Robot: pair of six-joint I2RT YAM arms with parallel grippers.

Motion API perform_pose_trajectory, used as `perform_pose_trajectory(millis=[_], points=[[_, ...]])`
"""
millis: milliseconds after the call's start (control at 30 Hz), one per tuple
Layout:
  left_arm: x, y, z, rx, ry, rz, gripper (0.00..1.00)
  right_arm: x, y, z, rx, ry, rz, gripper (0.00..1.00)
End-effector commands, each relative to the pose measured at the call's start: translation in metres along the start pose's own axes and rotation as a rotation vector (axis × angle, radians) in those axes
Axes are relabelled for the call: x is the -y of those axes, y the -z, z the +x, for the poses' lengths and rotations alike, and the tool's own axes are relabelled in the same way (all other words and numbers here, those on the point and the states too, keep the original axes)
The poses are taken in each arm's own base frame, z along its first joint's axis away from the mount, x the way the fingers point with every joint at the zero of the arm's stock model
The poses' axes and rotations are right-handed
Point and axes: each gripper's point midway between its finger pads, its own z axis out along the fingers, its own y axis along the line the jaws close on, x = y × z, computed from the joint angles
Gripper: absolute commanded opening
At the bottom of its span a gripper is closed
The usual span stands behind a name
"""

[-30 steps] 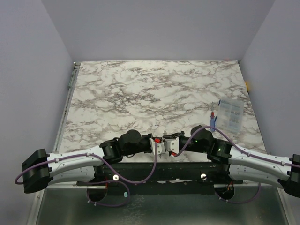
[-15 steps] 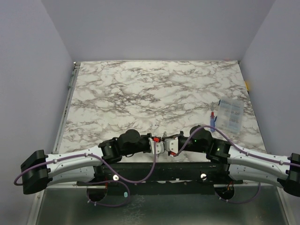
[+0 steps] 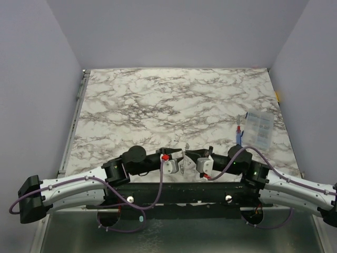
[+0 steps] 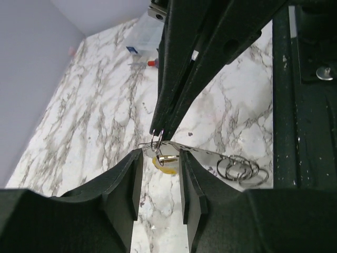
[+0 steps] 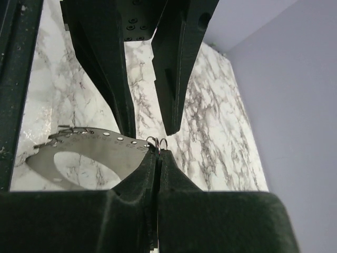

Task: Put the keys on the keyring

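Handover just happened. Left gripper (image 4: 160, 155), clamped half a second ago, now stands part open: there's a clear gap between its fingers (image 4: 131, 179) and nothing is pinched. Right gripper (image 5: 157, 153) has gone from slightly open to fully closed, its tips pinching the keyring (image 5: 156, 141) right at the rim of the grey perforated disc (image 5: 89, 150). In the top view both arms have also shifted, and the wrists sit further apart across the disc than a second ago.

Brass key (image 4: 165, 159) hangs just below the keyring at the disc's rim, in the gap between the left fingers, touching neither as far as I can tell. It looks hung off the ring, but I can't tell whether it's fully threaded or only caught on the wire.

Meaning: the right side holds the ring now, and the left is free to regrasp or fetch the next key. Spare rings (image 4: 242, 169) hang on the disc's edge. No other keys visible.

Risk: it's a tiny pinch on thin wire, so any tug could twist the ring out.
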Motion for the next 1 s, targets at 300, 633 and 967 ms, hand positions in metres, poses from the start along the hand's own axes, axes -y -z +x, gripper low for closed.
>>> perform_pose_trajectory(millis=[300, 633, 967], points=[[-0.011, 0.012, -0.05, 0.25, 0.066, -0.046, 0.41, 0.017, 0.018, -0.059, 0.285, 0.027, 0.084, 0.01], [-0.013, 0.015, -0.057, 0.306, 0.077, -0.037, 0.31, 0.017, 0.028, -0.082, 0.395, 0.005, 0.072, 0.01], [0.001, 0.015, -0.067, 0.362, 0.076, 0.051, 0.32, 0.014, 0.026, -0.086, 0.414, -0.003, 0.049, 0.01]])
